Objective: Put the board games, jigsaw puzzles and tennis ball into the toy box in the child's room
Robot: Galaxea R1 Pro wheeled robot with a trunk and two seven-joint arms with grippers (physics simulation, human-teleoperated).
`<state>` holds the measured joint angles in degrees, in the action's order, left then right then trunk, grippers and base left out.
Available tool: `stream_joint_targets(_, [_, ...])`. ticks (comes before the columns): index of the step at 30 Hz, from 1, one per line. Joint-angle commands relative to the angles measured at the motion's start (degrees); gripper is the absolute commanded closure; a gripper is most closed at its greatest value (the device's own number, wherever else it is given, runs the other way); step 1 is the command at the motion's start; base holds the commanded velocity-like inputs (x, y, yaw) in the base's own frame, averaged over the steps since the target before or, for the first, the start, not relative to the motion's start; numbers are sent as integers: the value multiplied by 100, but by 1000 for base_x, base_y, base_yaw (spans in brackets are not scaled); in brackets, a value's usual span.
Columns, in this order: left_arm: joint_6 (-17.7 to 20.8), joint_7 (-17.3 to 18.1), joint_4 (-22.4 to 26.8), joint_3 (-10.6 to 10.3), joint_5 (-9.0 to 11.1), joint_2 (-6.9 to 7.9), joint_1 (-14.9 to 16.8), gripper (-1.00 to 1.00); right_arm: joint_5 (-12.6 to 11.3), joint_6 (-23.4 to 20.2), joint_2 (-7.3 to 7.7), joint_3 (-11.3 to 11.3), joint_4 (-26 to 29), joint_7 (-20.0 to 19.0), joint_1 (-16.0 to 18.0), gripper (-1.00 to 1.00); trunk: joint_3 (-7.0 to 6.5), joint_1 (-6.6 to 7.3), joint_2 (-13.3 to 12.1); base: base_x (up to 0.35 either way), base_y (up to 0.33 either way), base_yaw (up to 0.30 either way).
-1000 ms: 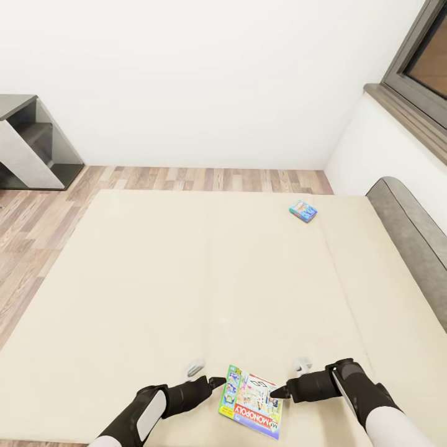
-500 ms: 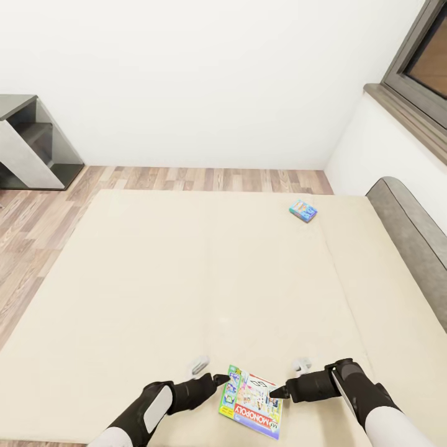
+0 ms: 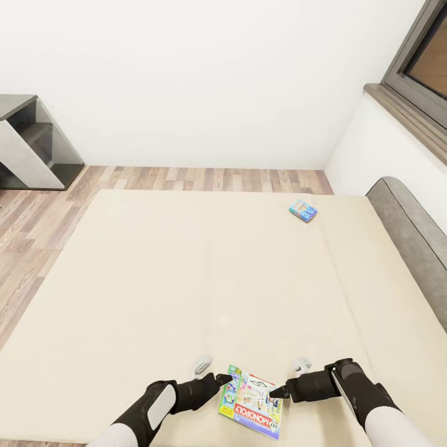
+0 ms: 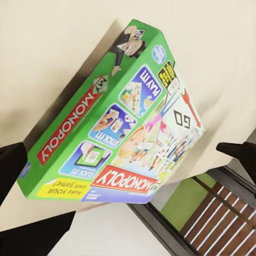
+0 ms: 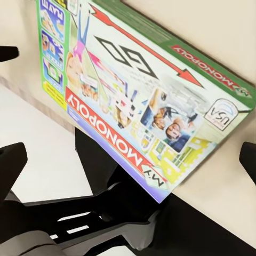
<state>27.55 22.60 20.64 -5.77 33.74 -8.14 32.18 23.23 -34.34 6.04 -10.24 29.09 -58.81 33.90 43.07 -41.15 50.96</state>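
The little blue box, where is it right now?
In the head view the blue box lies flat on the bed, far right corner, near the grey headboard and far from both pincers.

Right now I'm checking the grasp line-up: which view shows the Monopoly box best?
Left wrist view: the Monopoly box shows whole, lid and green side. Right wrist view cuts off its top; head view shows it small.
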Motion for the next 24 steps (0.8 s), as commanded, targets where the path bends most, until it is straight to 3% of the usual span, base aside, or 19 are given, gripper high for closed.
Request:
stream_joint_targets(1, [22, -1, 4, -21, 31, 3, 2, -100, 49, -38, -6, -39, 8, -42, 2, -100, 4, -1, 4, 0, 0, 0])
stream_joint_targets(24, [22, -9, -23, -21, 47, -14, 16, -100, -5, -38, 1, -68, 24, -28, 2, -100, 32, -1, 4, 0, 0, 0])
